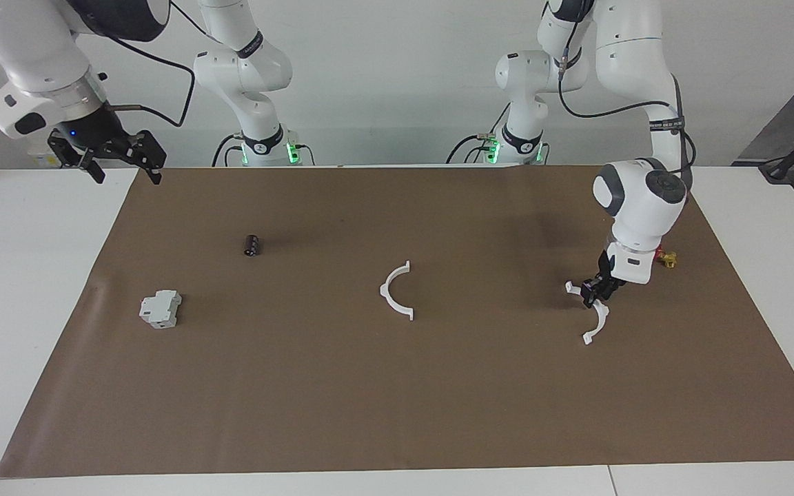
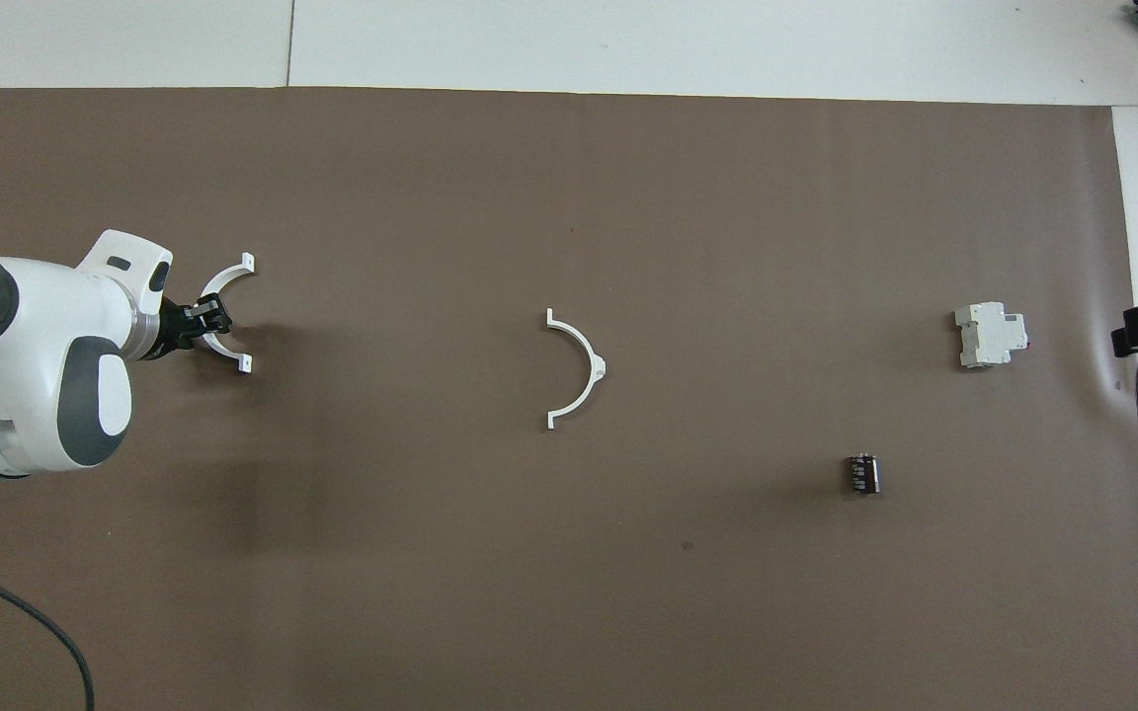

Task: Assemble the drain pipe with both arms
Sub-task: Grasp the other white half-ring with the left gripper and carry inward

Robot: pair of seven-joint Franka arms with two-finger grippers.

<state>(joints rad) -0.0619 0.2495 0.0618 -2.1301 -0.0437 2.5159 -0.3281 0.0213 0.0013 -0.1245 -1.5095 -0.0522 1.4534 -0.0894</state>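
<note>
The drain pipe lies as two separate white half-rings on the brown mat. One half-ring (image 1: pixel 391 289) (image 2: pixel 585 355) rests alone at the middle of the mat. The other half-ring (image 1: pixel 601 321) (image 2: pixel 220 282) lies toward the left arm's end. My left gripper (image 1: pixel 593 295) (image 2: pixel 205 318) is down on that one, its fingertips closing around the middle of the arc. My right gripper (image 1: pixel 109 157) hangs high over the mat's edge at the right arm's end, jaws open and holding nothing.
A grey-white boxy block (image 1: pixel 160 308) (image 2: pixel 990 336) and a small dark cylinder (image 1: pixel 252 245) (image 2: pixel 862 473) sit toward the right arm's end. A small red-and-yellow valve (image 1: pixel 666 259) lies beside the left arm's wrist. White table surrounds the brown mat (image 1: pixel 397 399).
</note>
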